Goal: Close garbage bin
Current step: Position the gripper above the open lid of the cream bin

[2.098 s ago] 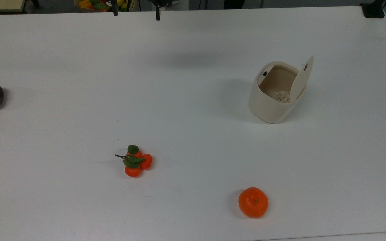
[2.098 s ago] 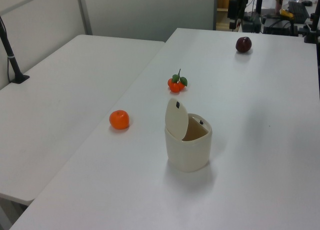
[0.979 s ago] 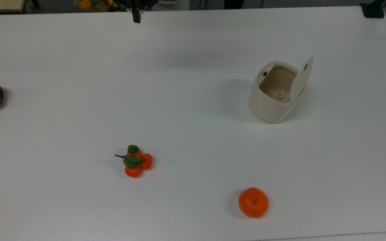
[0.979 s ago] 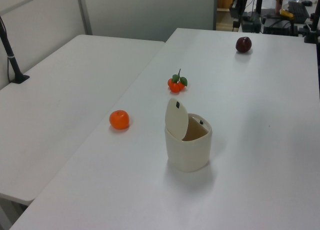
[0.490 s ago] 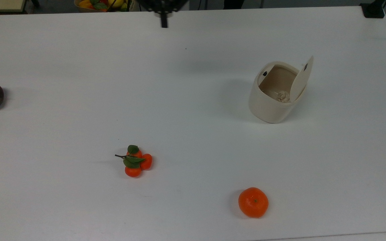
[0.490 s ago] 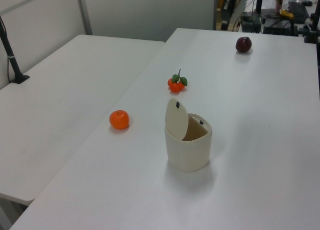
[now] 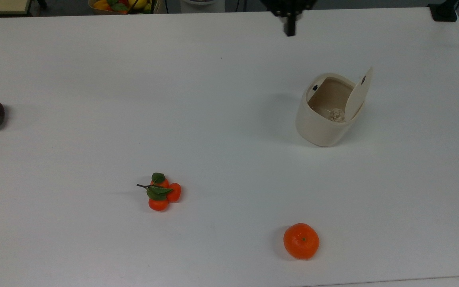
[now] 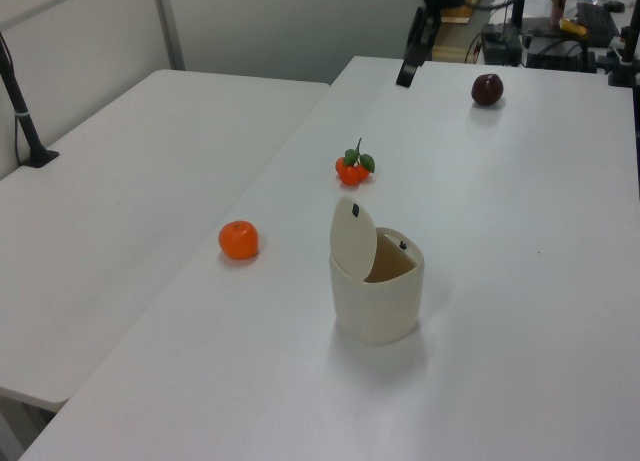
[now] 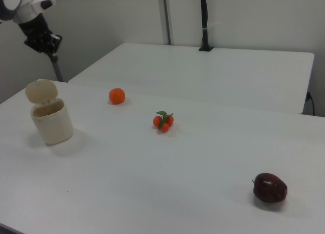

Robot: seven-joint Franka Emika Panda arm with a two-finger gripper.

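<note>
Pincer (image 7: 290, 31) narrow, upper part cut off; garbage bin (image 7: 322, 126) lid upright.

Top view looks steeply down across the white table (image 7: 94, 99) from fairly high up. Left and right views sit lower at opposite ends, their lines of sight crossing. All three share the cream plastic bin (image 7: 325, 115) (image 8: 377, 296) (image 9: 51, 120).

A lab: bare white tables (image 8: 150, 171), grey partition walls (image 8: 290, 26), black camera post (image 9: 204, 21) clamped on
</note>
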